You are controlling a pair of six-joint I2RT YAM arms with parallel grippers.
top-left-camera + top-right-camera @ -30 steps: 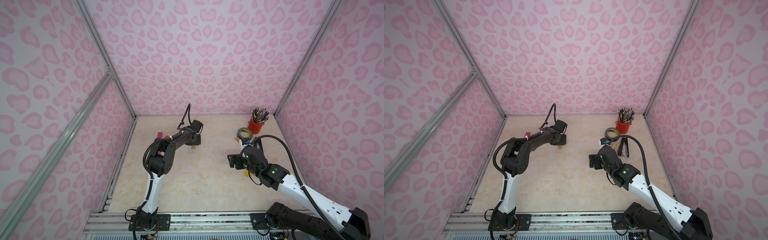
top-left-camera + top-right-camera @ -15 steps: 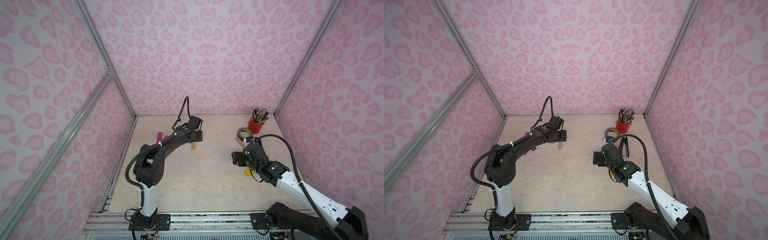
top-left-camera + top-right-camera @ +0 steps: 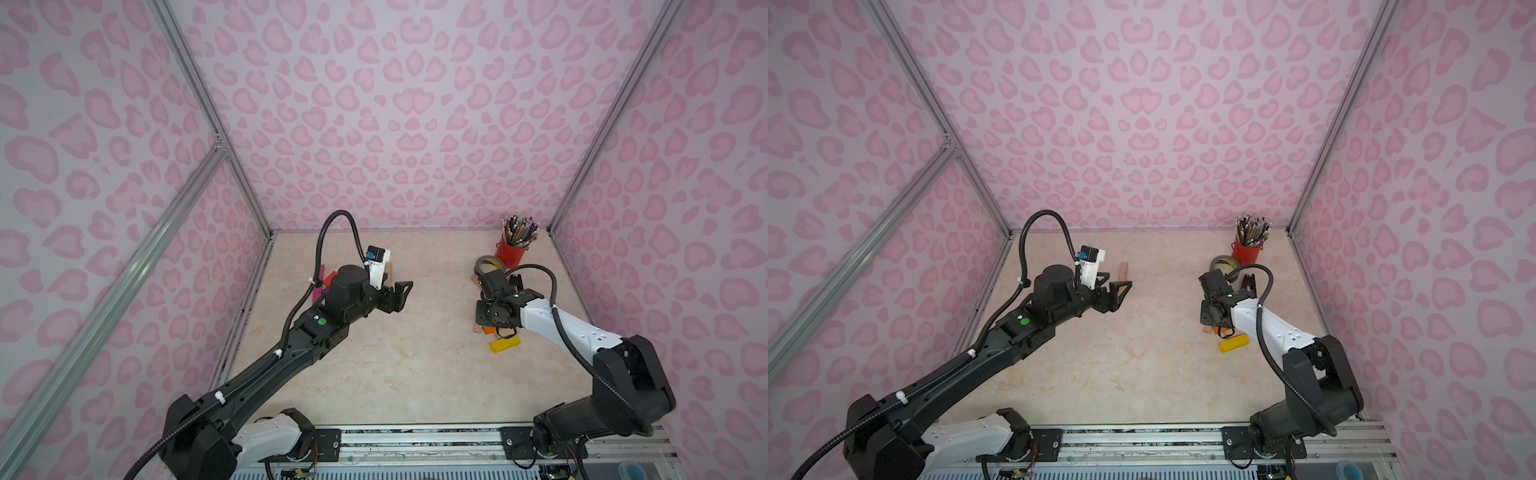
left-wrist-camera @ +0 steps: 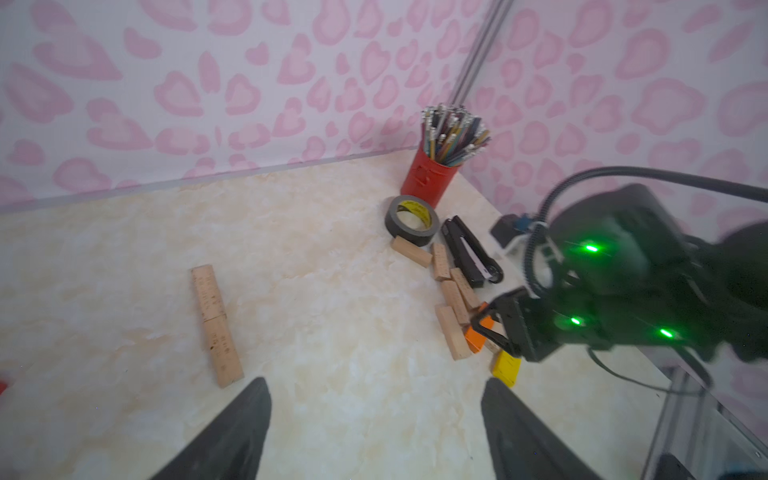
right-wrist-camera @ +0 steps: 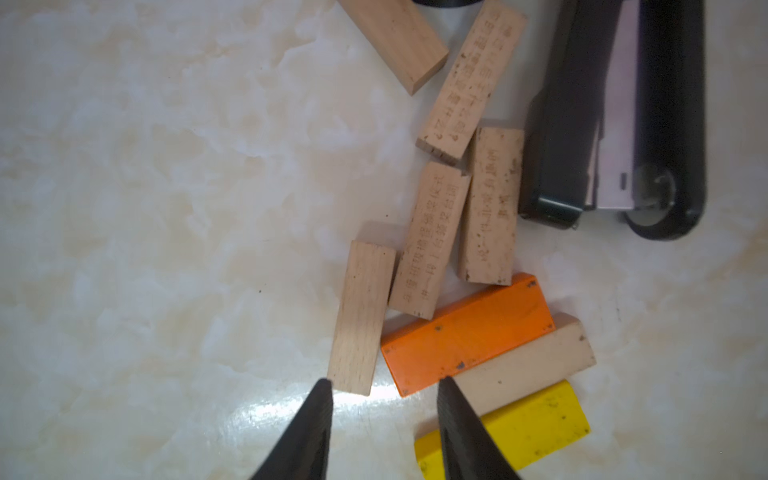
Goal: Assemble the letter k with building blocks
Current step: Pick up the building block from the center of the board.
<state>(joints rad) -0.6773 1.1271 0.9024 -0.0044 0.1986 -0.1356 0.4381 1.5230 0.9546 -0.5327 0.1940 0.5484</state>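
3 wood blocks (image 5: 430, 239) bearing engraved characters, yellow-labelled tape roll (image 4: 412, 220)

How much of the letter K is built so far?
Just the start: two plain wooden blocks lie end to end in a straight line, likely the K's tall stroke. Neither gripper holds anything: the left gripper is open, and the right gripper hovers open at a loose plain block. The slanted strokes are not yet built.

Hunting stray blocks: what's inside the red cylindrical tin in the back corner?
A dense bundle of pencils stands in the red cylindrical tin, ends above the rim. Its opaque wall hides anything lower.
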